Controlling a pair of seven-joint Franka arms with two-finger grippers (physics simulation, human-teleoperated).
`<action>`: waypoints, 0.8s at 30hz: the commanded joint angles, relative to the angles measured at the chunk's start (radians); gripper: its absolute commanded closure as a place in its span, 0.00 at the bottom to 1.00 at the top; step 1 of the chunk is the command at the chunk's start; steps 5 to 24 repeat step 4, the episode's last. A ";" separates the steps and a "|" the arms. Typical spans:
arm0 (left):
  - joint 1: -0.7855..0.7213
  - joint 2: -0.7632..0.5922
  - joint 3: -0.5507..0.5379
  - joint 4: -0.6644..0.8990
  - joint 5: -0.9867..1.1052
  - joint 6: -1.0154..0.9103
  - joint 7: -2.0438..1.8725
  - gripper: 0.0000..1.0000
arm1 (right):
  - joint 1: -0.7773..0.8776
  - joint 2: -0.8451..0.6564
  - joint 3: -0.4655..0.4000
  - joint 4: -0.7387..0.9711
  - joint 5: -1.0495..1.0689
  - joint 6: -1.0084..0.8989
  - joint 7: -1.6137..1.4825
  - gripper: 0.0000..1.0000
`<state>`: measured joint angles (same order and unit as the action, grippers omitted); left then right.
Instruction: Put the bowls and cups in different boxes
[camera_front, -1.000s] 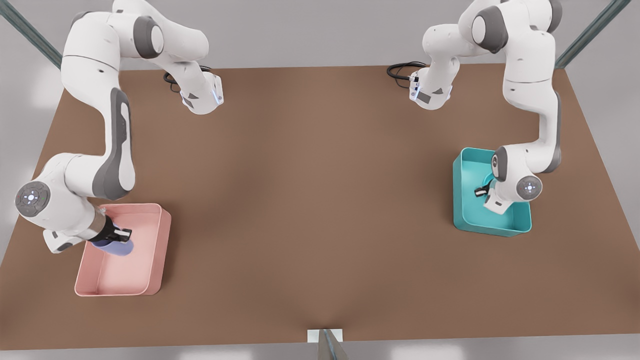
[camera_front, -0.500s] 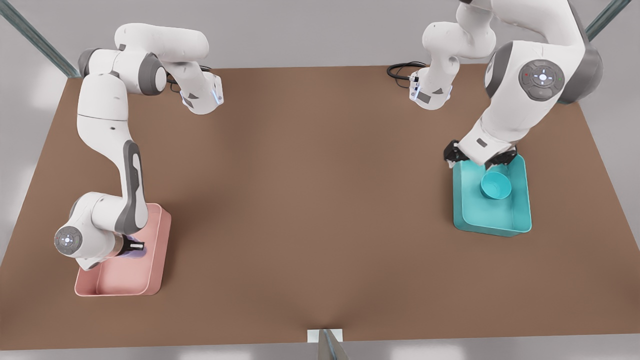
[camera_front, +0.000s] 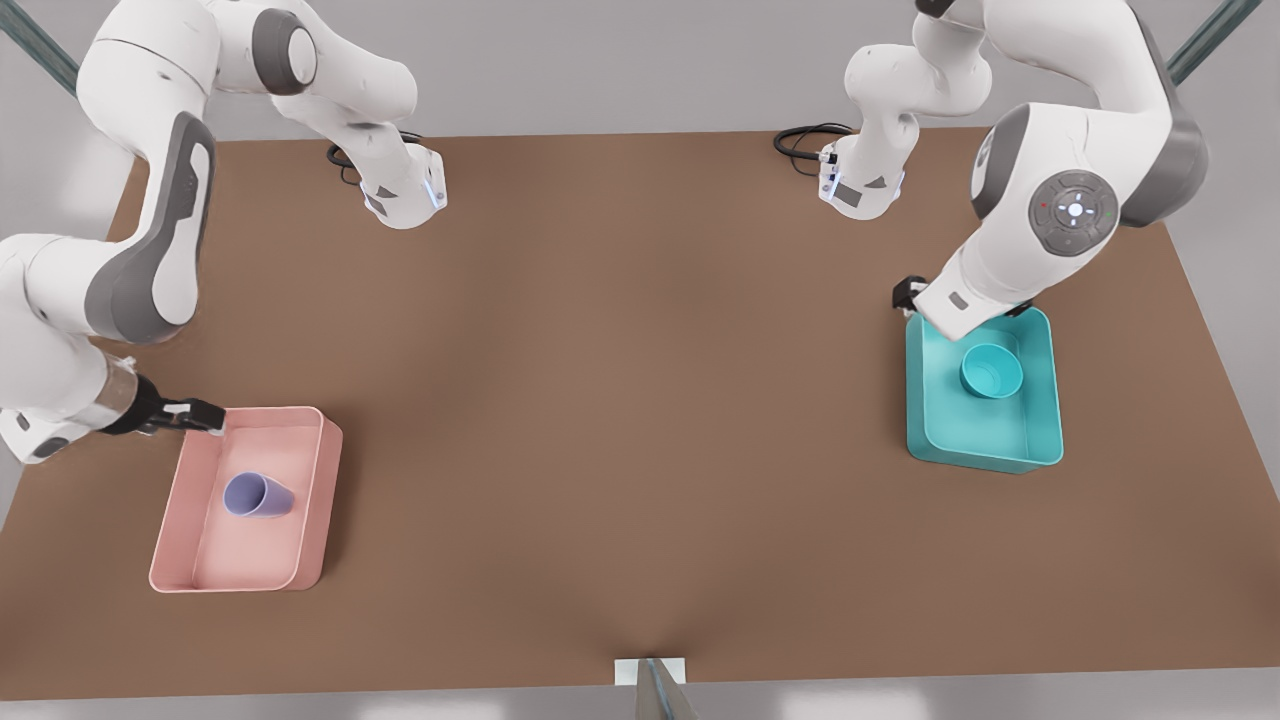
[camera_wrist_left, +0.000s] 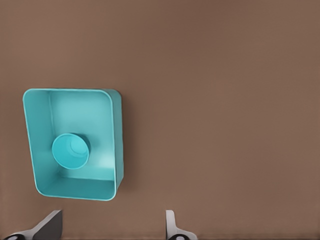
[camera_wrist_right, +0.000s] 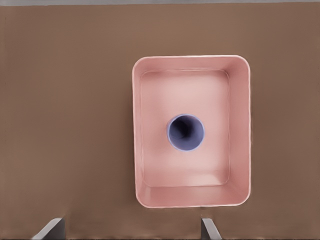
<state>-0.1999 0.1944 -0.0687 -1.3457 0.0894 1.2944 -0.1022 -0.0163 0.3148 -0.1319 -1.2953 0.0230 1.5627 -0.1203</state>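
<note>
Our left gripper (camera_wrist_left: 110, 227), fingers spread and empty, hangs above the teal box (camera_front: 1040, 440) with the bowl (camera_front: 991, 371) inside. Our right gripper (camera_wrist_right: 131, 227), likewise spread, hangs above the pink box (camera_front: 320, 500) holding the cup (camera_front: 256, 495). Sorting looks finished.

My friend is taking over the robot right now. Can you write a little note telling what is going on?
Left pincer: open, holding nothing, above the table beside the teal rectangular tray.
Right pincer: open, holding nothing, at the pale pink rectangular tray.
Small round teal bowl sits in the teal tray. Small lavender tapered cup sits in the pink tray.
Done: bowl and cup are in different trays.
Left: nothing more seems needed.
</note>
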 joint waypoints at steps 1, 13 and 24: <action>0.000 -0.001 0.000 0.000 0.000 -0.027 0.022 0.00 | -0.008 -0.075 0.018 -0.018 -0.025 -0.290 0.054 0.00; 0.004 0.000 0.000 0.000 0.003 -0.027 0.022 0.00 | -0.008 -0.114 0.025 -0.070 -0.025 -0.263 0.054 0.00; 0.004 0.000 0.000 0.000 0.003 -0.027 0.022 0.00 | -0.008 -0.114 0.025 -0.070 -0.025 -0.263 0.054 0.00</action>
